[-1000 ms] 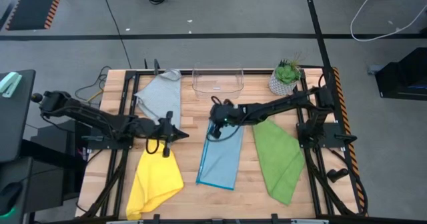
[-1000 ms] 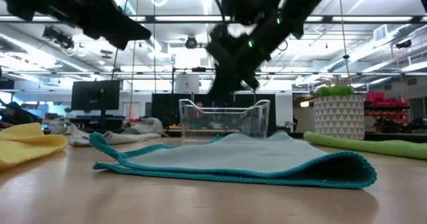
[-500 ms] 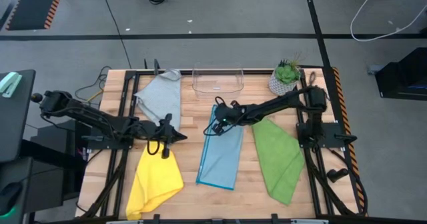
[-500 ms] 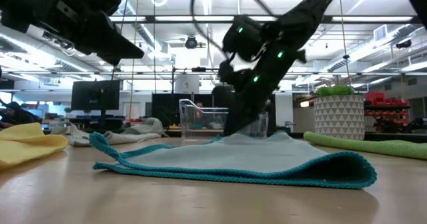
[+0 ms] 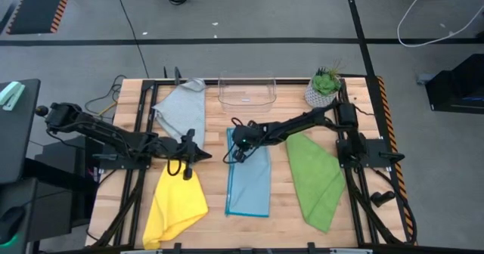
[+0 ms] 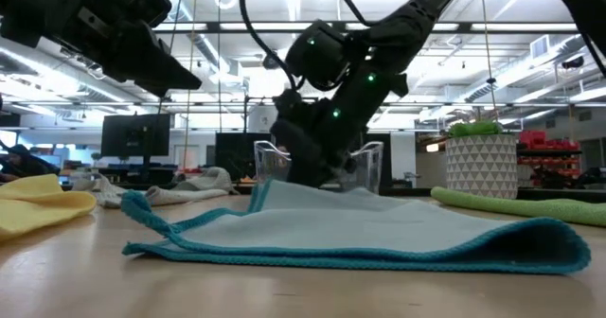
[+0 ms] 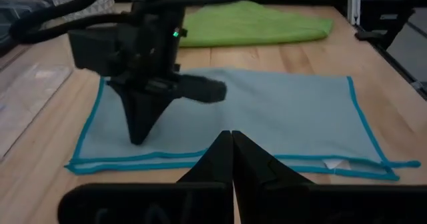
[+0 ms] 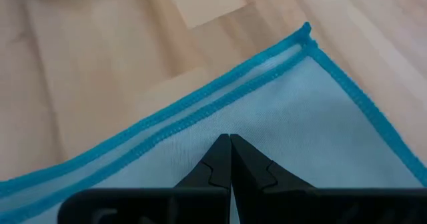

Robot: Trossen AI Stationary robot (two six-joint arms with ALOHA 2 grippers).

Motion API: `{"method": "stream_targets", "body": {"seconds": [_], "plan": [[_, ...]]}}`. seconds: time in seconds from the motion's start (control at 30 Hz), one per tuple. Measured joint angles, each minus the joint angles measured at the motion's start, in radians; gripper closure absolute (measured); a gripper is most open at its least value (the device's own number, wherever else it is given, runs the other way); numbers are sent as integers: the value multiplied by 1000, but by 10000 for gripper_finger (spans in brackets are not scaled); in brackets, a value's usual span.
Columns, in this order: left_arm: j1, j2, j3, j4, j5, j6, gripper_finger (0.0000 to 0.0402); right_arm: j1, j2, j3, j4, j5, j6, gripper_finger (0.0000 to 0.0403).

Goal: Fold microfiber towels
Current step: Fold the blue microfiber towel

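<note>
Your right gripper [image 5: 229, 156] clenched, tips on light blue towel [image 5: 249, 180] at its far-left corner, mid-table, left gripper [image 5: 206, 153] clenched, hovering just left, yellow towel [image 5: 175, 202] near left edge, green towel [image 5: 314, 178] right, grey towel [image 5: 180, 111] far-left, bare wood between cloths.

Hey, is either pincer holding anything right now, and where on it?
The right pincer looks shut but empty, its tips resting on the blue towel near a corner. The left pincer holds nothing.
</note>
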Motion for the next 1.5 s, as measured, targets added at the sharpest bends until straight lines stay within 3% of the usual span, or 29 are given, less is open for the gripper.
{"method": "stream_targets", "body": {"seconds": [0.13, 0.3, 0.47, 0.63, 0.9, 1.2, 1.33, 1.5], "plan": [[-1, 23, 0, 1, 0, 0, 394, 22, -37, 0, -5, 4, -22, 392], [-37, 89, 2, 19, -2, -18, 398, 52, -173, -1, -14, 23, -95, 391], [-115, 178, 42, 20, -54, -29, 394, 84, -266, -105, -2, 69, -91, 396], [-161, 265, 91, 20, -80, -26, 398, 44, -210, -232, 114, 79, -3, 396], [-200, 368, 147, 19, -82, -25, 397, -9, -114, -241, 147, 83, 40, 396], [-250, 427, 208, 17, -83, -24, 391, -26, -179, -249, 98, 146, 21, 393], [-289, 467, 248, 11, -83, -6, 397, 36, -299, -245, 53, 150, -5, 388], [-349, 563, 322, 9, -86, -4, 393, 218, -410, -284, 29, 178, -6, 390]]}}
